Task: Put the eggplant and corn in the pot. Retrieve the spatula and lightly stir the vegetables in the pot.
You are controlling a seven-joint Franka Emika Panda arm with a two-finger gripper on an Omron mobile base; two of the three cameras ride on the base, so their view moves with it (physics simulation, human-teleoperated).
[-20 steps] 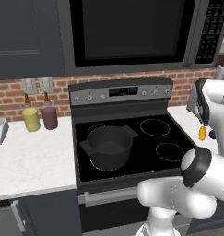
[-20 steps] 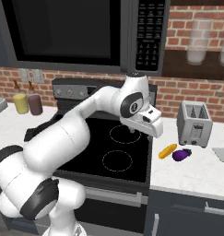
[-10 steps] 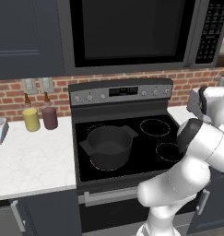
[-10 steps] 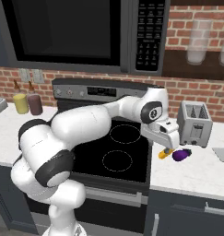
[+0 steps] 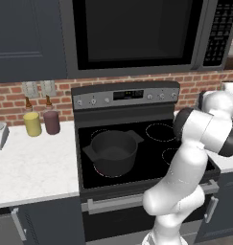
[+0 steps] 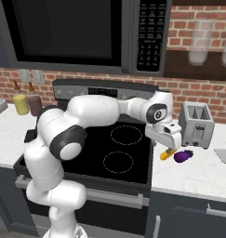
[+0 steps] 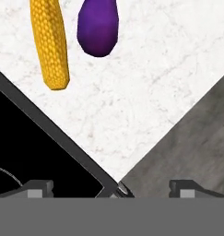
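The yellow corn (image 7: 51, 46) and the dark-purple eggplant (image 7: 98, 27) lie side by side on the white counter right of the stove; they also show as corn (image 6: 168, 154) and eggplant (image 6: 182, 156). My gripper (image 6: 170, 142) hangs just above and slightly stove-side of them. In the hand view the gripper (image 7: 112, 188) is open with nothing between its fingertips (image 7: 37, 186), over the counter's corner by the stove edge. The dark pot (image 5: 113, 150) stands on the front left burner, uncovered. The spatula is out of view.
A silver toaster (image 6: 196, 124) stands on the counter right behind the vegetables. A yellow jar (image 5: 32, 123) and a maroon jar (image 5: 52, 122) sit left of the stove (image 5: 137, 129) by the brick wall. The microwave (image 6: 86, 32) hangs overhead.
The arm has swung right from over the stove, and the open gripper has come down close to the corn and eggplant. The vegetables and the pot have not moved.
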